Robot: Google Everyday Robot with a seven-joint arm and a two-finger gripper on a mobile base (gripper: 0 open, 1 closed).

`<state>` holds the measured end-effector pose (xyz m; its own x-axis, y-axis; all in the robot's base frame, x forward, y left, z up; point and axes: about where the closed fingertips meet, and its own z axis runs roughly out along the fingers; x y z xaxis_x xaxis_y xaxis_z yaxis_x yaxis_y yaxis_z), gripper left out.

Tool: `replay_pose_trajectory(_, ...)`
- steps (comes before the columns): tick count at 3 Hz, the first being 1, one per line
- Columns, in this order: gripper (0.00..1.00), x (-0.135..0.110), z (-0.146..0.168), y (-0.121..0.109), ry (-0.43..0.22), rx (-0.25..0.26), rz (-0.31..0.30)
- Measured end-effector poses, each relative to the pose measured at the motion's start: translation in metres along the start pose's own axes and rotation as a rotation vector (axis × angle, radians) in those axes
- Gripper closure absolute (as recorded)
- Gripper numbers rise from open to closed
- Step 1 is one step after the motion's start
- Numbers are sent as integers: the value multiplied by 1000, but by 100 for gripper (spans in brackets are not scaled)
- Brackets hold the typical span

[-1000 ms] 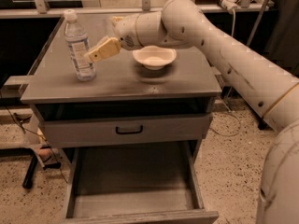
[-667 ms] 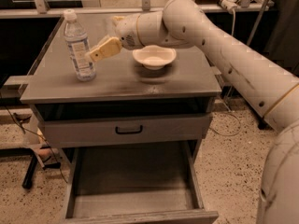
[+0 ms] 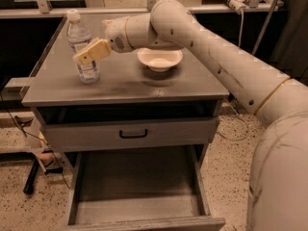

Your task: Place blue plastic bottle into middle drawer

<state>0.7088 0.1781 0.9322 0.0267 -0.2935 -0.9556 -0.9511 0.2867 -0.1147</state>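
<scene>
The blue plastic bottle (image 3: pixel 79 36) stood upright near the left rear corner of the grey surface (image 3: pixel 130 85). It was capped in white, and its clear ribbed wall looked thin and probably light, likely to dent under a hard squeeze and slick enough to slip. The best hold seemed to be the mid-body, around the label, where it would tip least. The pincer (image 3: pixel 89 53), tan and blunt at the end of a smooth cream arm, sat against the bottle's middle on its near side; it was open, not gripping. A shallow cream bowl (image 3: pixel 160 59) rested to the right. Below, the middle drawer (image 3: pixel 139 191) stood pulled out, its floor flat matte grey.
</scene>
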Motion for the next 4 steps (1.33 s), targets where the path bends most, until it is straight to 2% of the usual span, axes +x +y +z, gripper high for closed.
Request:
replay_pose_trajectory(1, 0, 0, 15, 3, -9, -25, 14)
replay_pose_trajectory(2, 0, -1, 24, 9, -44, -45, 33)
replay_pose_trajectory(4, 43, -1, 24, 9, -45, -46, 33)
